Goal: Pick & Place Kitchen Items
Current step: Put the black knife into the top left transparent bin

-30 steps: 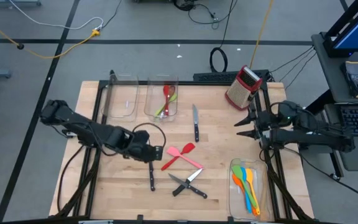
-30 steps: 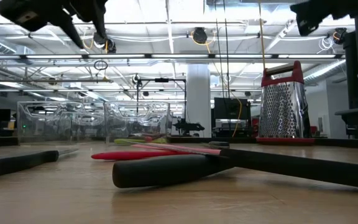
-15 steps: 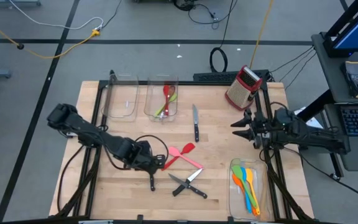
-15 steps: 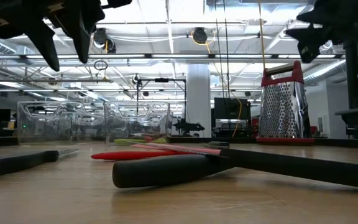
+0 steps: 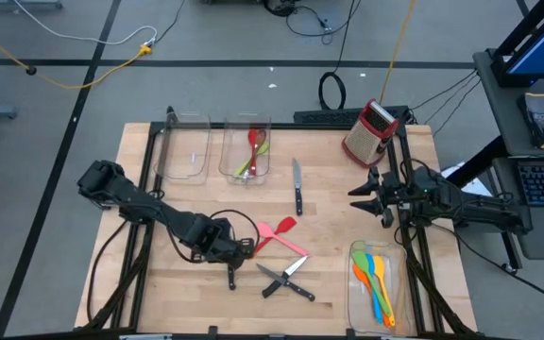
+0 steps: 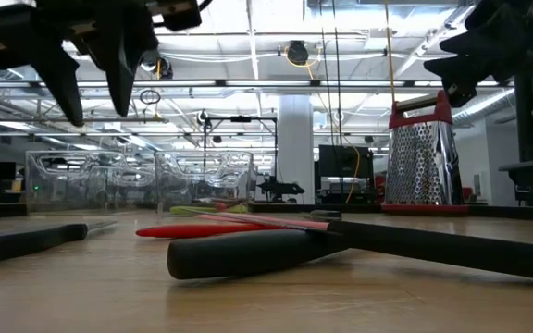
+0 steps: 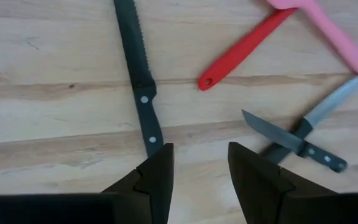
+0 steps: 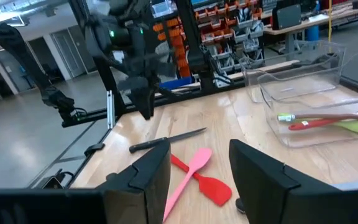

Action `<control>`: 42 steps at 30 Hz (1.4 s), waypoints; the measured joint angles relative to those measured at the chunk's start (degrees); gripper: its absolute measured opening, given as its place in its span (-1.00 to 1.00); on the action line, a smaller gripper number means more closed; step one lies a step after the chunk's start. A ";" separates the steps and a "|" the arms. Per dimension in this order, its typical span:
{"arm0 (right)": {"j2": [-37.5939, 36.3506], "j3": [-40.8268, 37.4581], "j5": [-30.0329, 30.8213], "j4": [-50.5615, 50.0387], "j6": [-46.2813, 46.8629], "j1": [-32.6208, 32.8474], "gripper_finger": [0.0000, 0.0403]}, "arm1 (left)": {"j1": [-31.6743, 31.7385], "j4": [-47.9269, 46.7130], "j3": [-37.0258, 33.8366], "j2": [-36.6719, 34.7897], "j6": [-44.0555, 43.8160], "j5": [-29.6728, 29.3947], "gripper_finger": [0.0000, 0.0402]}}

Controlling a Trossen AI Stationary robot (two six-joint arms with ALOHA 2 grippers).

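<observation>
Left hand (image 5: 237,251), fingers spread and empty, hovers above the serrated knife (image 7: 137,86) lying on the wood surface (image 5: 329,246), near the red spatula (image 5: 270,238). Right hand (image 5: 365,195), fingers spread, waits near the grater (image 5: 368,132).

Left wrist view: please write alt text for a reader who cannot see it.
The left tool, jaws open and empty, hangs over the wooden table just above the black handle of a serrated knife. Beside it lie a red spatula crossed with a pink spatula, and two crossed black-handled knives.
</observation>
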 joint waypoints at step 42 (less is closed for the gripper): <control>0.02 0.00 -0.09 2.00 0.40 0.00 -0.23 | -2.47 15.06 -12.65 9.42 -5.66 1.99 0.20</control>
